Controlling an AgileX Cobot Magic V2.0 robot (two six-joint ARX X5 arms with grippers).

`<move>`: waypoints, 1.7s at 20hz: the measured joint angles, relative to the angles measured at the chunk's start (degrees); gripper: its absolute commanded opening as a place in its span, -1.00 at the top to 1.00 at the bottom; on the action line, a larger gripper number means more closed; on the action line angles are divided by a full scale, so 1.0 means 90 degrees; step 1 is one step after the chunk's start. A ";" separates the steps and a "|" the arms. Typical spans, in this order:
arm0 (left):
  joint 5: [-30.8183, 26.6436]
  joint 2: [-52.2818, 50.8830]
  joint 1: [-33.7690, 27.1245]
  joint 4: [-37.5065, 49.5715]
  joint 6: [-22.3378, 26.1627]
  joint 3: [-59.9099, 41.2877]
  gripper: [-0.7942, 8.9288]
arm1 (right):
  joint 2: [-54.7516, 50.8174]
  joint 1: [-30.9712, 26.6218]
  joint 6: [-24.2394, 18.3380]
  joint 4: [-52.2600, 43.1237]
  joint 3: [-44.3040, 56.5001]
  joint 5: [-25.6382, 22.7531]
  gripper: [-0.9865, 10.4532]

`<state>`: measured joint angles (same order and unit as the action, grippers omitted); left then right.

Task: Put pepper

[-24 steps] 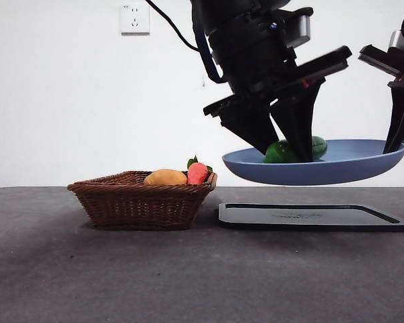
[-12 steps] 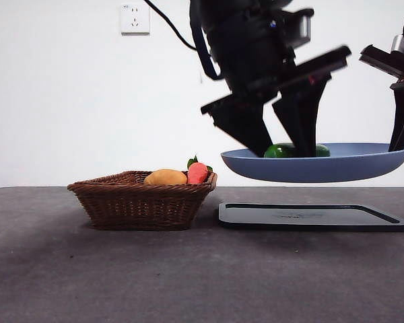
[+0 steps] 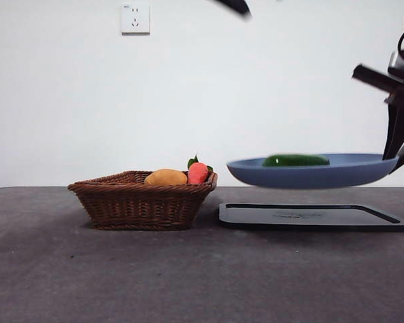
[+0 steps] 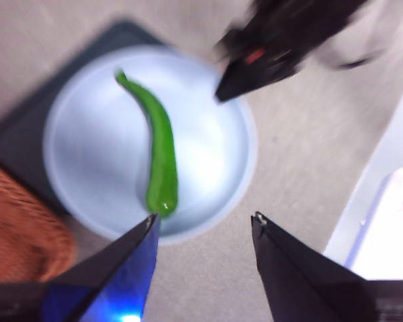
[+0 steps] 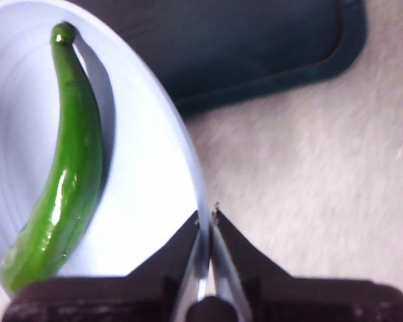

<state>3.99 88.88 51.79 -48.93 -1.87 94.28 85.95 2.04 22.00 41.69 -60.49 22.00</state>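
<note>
Lab-like test bench: bare white wall (image 3: 67,101), socket (image 3: 135,18), grey tabletop (image 3: 155,276).

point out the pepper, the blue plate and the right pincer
pepper (image 5: 66,176): right wrist view, mid-body.
blue plate (image 3: 303,178): front view, outer wall.
right pincer (image 5: 206,216): right wrist view, between its tips at the plate's rim.

**Left wrist camera: pepper on plate, below our open claw**

We see our left gripper (image 4: 205,225) with jaws spread apart and nothing between them. Beyond the jaw tips lies the blue plate (image 4: 87,134), carrying the pepper (image 4: 159,151), its near end just past one jaw tip. The right gripper (image 4: 252,70) meets the plate's far rim; blurred. A dark tray (image 4: 20,127) sits beneath the plate, a wicker basket (image 4: 20,228) beside it.
</note>
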 measured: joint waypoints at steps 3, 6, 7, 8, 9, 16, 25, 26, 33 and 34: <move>-0.0588 -0.0721 0.0000 -0.0384 0.0107 0.0000 0.33 | 0.0554 -0.0119 0.0012 -0.0022 -0.0532 -0.0012 0.82; -0.1054 -0.1290 0.0000 -0.0738 0.0148 0.0000 0.33 | 0.1258 -0.0219 0.0012 -0.0165 -0.1200 -0.0010 0.82; -0.1083 -0.1464 0.0000 -0.0775 0.0153 0.0000 0.33 | 0.1481 -0.0231 0.0012 -0.0238 -0.1341 -0.0012 0.82; -0.1090 -0.1632 0.0000 -0.0784 0.0155 0.0000 0.33 | 0.1695 -0.0255 0.0012 -0.0277 -0.1472 -0.0012 0.82; -0.1093 -0.1790 0.0000 -0.0792 0.0158 0.0000 0.33 | 0.1897 -0.0270 0.0010 -0.0330 -0.1579 -0.0012 0.82; -0.1093 -0.2193 0.0000 -0.0981 0.0100 0.0000 0.33 | 0.2630 -0.0274 0.0002 -0.0913 -0.1717 -0.0015 0.82; -0.1093 -0.2195 0.0000 -0.1066 -0.0036 0.0000 0.33 | 0.2705 -0.0306 -0.0474 -0.1090 -0.1734 -0.0423 0.77; -0.1093 -0.2195 0.0000 -0.1066 -0.0044 0.0000 0.33 | 0.2705 -0.0306 -0.0510 -0.1066 -0.1734 -0.0423 0.69; -0.1093 -0.2193 0.0000 -0.1112 -0.0085 0.0000 0.33 | 0.2671 -0.0328 -0.0697 -0.0833 -0.1734 -0.0461 0.55; -0.1093 -0.2195 0.0000 -0.1120 -0.0085 0.0000 0.33 | 0.2574 -0.0342 -0.0763 -0.0731 -0.1732 -0.0469 0.55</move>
<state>-5.85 69.12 51.79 -59.00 -2.63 94.28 109.12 -1.04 15.14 35.11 -76.07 17.78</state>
